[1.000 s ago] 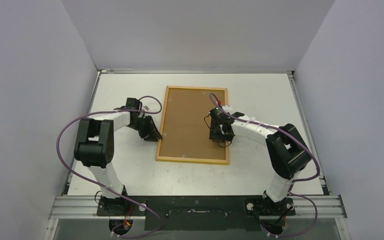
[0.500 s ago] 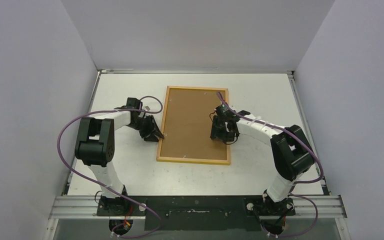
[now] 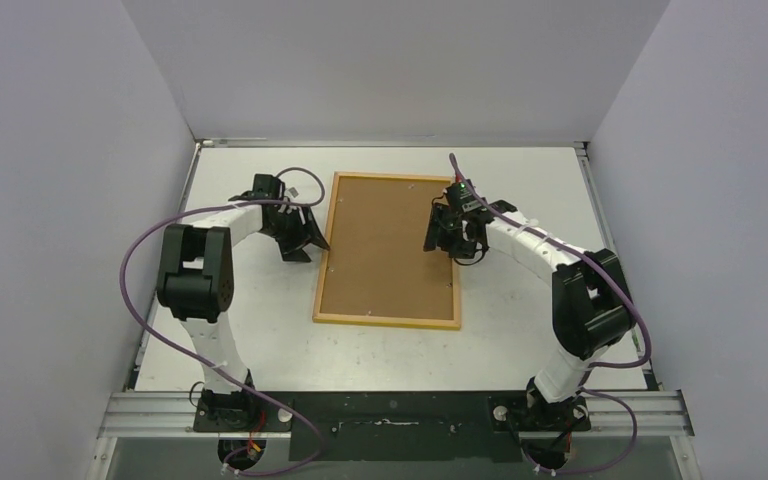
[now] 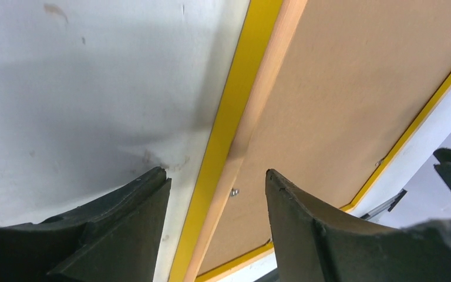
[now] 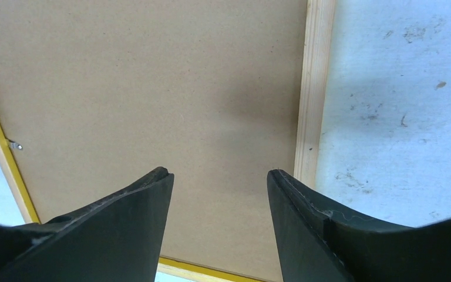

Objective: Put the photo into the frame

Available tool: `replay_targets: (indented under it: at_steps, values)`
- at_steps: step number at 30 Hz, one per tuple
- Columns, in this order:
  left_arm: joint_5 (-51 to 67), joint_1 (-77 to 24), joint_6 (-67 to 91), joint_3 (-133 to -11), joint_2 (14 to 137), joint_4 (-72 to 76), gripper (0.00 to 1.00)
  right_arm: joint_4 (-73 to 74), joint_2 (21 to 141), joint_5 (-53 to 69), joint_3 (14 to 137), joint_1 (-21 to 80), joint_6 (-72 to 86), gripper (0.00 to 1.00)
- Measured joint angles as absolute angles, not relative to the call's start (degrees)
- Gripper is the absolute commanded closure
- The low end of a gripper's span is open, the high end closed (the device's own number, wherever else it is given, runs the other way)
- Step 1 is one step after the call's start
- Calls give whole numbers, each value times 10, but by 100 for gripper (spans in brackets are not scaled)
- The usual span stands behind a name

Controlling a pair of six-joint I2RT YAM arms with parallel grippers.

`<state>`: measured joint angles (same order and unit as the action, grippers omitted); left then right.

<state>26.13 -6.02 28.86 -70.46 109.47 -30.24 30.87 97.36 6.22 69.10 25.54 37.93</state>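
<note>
— Frame (image 3: 385, 320) position, please?

— Flat on the table (image 4: 94, 88), back side up, with the brown backing board (image 3: 385, 250) sitting inside it. It lies between the two grippers. Its long edges run away from the arm bases.

— And the left gripper (image 4: 217, 176)?

— Fingers spread apart, nothing between them. The frame's yellow border and pale wooden edge pass straight below the gap. Bare table is below one finger and backing board below the other. A small metal tab (image 4: 234, 191) sits on the wooden edge, just ahead of the fingertips. Whether the fingers touch the frame I cannot tell.

— The right gripper (image 5: 218, 173)?

— Also spread wide and holding nothing. It hangs over the backing board, close to the frame's opposite long edge. That wooden edge runs just ahead of one fingertip, with table beyond it. The other finger has only board below and ahead of it.

— Height above the board?

— It appears clear of the surface, but I cannot say for certain.
</note>
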Motion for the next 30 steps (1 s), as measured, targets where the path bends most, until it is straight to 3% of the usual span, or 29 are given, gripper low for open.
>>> replay_targets:
  at_steps: [11,19,30]
  values:
    - [259,-59,313,-789,1164,-299,48,335,975,-16,719,246,364,27]
    - [279,-60,318,-789,1173,-298,60,339,1053,0,731,215,339,27]
    - [308,-68,322,-757,1165,-276,67,333,1099,64,751,218,310,29]
